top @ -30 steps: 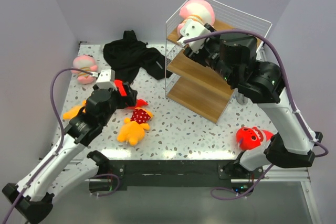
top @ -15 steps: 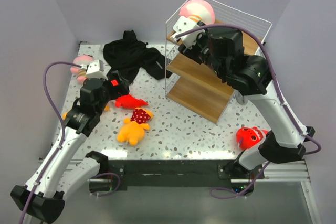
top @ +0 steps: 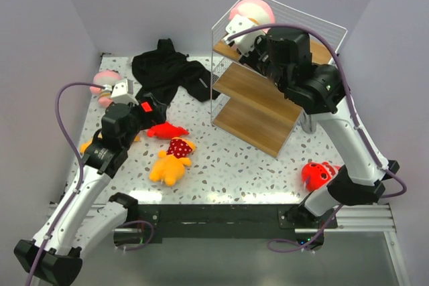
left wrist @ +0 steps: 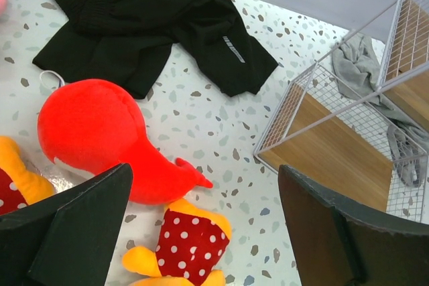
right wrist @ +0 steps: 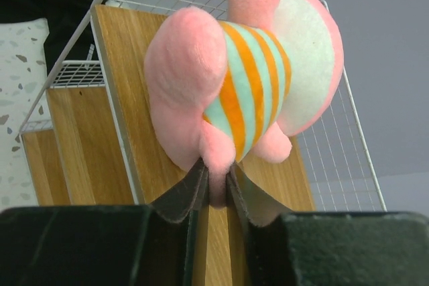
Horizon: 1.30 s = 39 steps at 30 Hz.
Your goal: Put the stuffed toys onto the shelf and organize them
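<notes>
My right gripper [top: 240, 33] is shut on a leg of a pink toy with an orange-striped shirt [top: 251, 11], holding it over the top board of the white wire shelf [top: 261, 92]. In the right wrist view the jaws [right wrist: 216, 189] pinch the pink toy [right wrist: 248, 92] above the top board [right wrist: 134, 98]. My left gripper [top: 143, 107] is open and empty above a red fish toy [left wrist: 100, 132] and an orange toy with a polka-dot bib [left wrist: 191, 246]. A second pink toy [top: 106, 84] lies at the far left. A second red fish [top: 318, 173] lies front right. Another orange toy [top: 90, 144] is partly hidden under my left arm.
A black garment [top: 167, 72] lies at the back between the left arm and the shelf. A grey cloth [left wrist: 358, 65] lies behind the shelf's wire frame. Purple walls close in the table on the left, back and right.
My left gripper has drawn back and to the left, and the red fish now lies on the table beside the orange toy. My right gripper has come down slightly and closed on the pink toy.
</notes>
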Each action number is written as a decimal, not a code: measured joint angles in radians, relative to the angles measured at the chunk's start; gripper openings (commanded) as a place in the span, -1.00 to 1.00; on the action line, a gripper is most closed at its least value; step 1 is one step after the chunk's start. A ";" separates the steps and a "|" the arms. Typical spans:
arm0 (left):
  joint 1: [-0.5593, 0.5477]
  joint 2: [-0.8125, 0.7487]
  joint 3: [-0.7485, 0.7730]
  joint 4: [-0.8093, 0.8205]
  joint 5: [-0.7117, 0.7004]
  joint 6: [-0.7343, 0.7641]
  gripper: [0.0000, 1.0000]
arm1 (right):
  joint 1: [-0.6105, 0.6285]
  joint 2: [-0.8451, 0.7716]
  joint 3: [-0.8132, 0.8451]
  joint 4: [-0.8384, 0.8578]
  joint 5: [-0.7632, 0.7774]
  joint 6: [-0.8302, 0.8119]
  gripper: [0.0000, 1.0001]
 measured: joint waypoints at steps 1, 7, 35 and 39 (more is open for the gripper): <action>0.000 -0.004 -0.007 0.002 0.000 0.000 0.90 | 0.001 0.007 0.016 -0.007 -0.001 0.001 -0.74; 0.000 -0.007 -0.019 0.006 0.003 0.000 0.90 | 0.000 0.023 0.085 -0.034 0.006 0.004 -0.70; 0.000 -0.008 -0.024 0.010 -0.005 0.000 0.90 | 0.198 0.110 0.104 -0.020 0.381 -0.034 -0.75; 0.000 -0.006 -0.024 0.010 -0.006 0.000 0.90 | 0.205 0.110 0.104 -0.008 0.408 -0.037 -0.69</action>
